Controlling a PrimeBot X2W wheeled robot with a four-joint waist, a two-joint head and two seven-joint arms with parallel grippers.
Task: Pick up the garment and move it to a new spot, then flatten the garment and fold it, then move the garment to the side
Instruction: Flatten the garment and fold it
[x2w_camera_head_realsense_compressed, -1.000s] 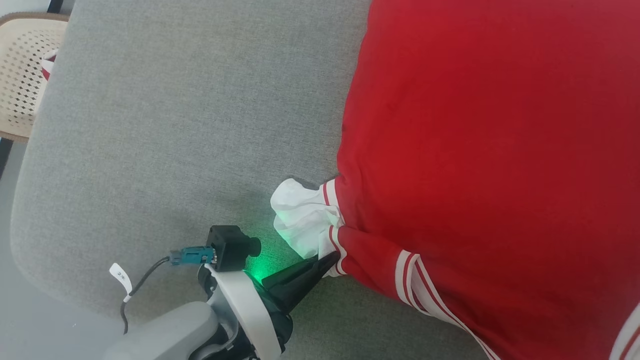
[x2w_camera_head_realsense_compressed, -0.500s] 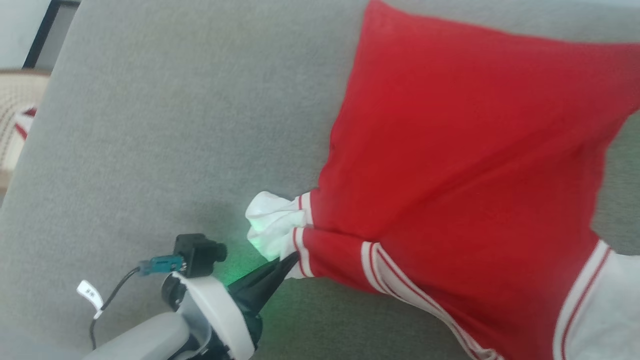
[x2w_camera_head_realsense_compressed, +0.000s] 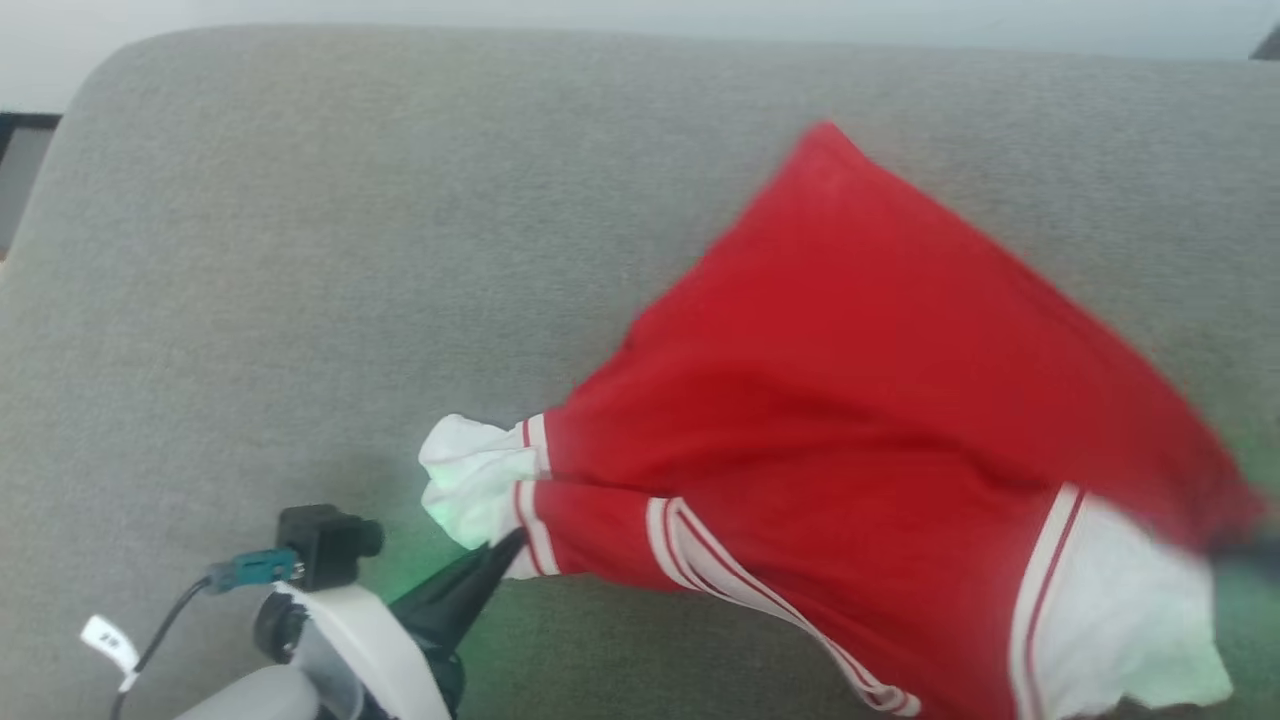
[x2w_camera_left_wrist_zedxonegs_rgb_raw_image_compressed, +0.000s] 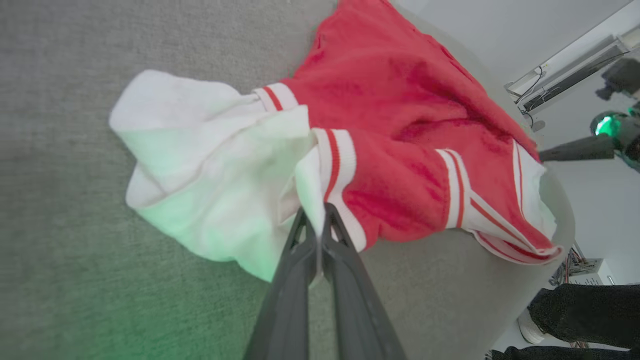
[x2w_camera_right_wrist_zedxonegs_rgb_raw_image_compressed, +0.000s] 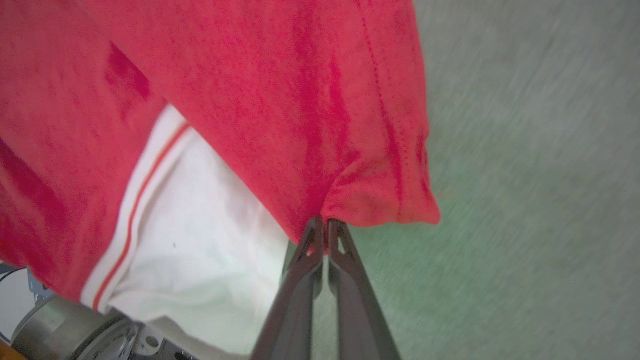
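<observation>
Head view: the red garment is spread over the grey cushion, from centre toward four o'clock.
The left gripper, at seven o'clock, has its jaws pinched shut on the white end. The right gripper has its jaws clamped on a red corner.

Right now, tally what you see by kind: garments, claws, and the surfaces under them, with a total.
Garments: 1, the red-and-white garment
Claws: 2, left claw and right claw, both shut on the garment
Surfaces: 1, the grey upholstered surface
Total: 4
</observation>
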